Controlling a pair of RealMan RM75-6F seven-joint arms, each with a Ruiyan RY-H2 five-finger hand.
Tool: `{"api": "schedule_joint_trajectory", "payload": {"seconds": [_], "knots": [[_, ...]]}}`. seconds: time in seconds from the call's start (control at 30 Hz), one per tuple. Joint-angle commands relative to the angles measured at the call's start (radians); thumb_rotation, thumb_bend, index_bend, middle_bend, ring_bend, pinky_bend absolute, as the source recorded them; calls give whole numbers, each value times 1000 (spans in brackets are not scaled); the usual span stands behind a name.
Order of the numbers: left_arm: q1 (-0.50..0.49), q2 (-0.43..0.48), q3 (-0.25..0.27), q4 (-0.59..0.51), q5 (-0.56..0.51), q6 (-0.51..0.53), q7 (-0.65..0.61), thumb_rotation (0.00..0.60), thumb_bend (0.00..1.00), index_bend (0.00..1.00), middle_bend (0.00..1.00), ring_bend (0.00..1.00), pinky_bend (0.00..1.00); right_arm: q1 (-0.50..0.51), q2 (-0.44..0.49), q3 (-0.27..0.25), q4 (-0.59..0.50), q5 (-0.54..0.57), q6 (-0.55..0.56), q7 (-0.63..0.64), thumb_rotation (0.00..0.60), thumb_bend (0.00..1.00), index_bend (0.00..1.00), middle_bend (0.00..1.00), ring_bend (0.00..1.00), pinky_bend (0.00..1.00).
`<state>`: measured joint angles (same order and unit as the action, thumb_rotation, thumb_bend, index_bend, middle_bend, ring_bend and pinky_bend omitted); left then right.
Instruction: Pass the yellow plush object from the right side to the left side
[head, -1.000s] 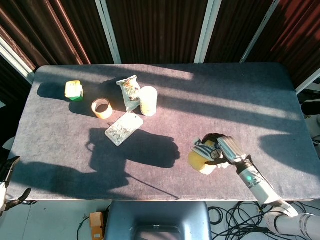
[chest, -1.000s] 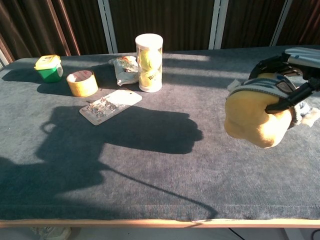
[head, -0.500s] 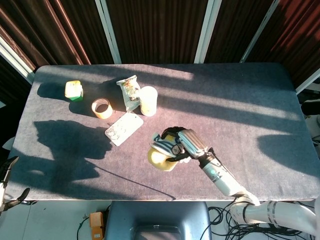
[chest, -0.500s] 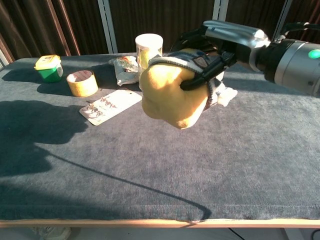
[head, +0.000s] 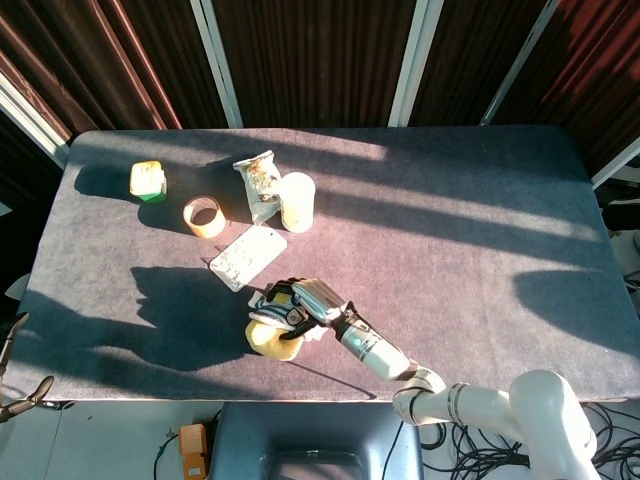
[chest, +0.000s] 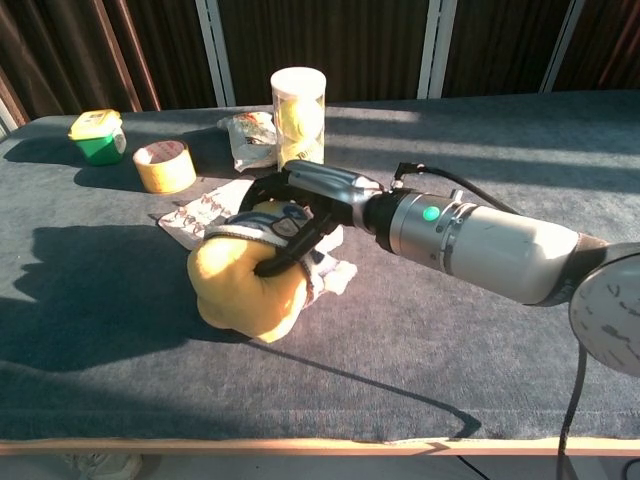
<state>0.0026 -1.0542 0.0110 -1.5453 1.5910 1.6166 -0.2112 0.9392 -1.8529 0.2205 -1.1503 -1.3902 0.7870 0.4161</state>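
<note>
Right hand (chest: 295, 222) grips the soft yellow plush toy with grey-white trim (chest: 245, 285), left of table centre.
We see its fingers wrapped over the toy's top, toy low at the grey felt table (chest: 480, 360), just beside the flat clear blister pack (head: 247, 257). Left hand visible only at the far left edge of the head view.

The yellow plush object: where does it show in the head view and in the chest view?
Head view: yellow plush object low, left of centre, gripped by the right hand.
Chest view: left of centre, near the front edge.
Shared landmark: the blister pack just behind it.
</note>
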Motion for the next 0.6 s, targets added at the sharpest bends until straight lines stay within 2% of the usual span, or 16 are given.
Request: {"api": "schedule_joint_trajectory", "payload": {"seconds": [0.03,0.17,0.4,0.5,0.6], "knots": [[-2,-1,0,-2,2,-5,10,600,246,2,114,117,234,-2,47,-22,-44,-32,-2,29,600,97,31,6,0,87],[-6,-2,1,-10,6,-12,27,600,246,2,114,117,234,-27,119,-46,-105,-79,52,10,600,49,0,0,0,25],[-11,-6,3,-15,14,-22,52,600,247,2,111,116,234,-111,303,-98,-258,-162,193,23,600,16,0,0,0,11],[-14,-10,6,-13,24,-24,62,600,247,0,103,115,235,-172,422,-147,-327,-213,271,43,600,15,0,0,0,11],[-19,-17,5,-13,34,-24,81,600,247,0,86,104,238,-252,541,-215,-366,-267,362,-7,600,15,0,0,0,11]]}}
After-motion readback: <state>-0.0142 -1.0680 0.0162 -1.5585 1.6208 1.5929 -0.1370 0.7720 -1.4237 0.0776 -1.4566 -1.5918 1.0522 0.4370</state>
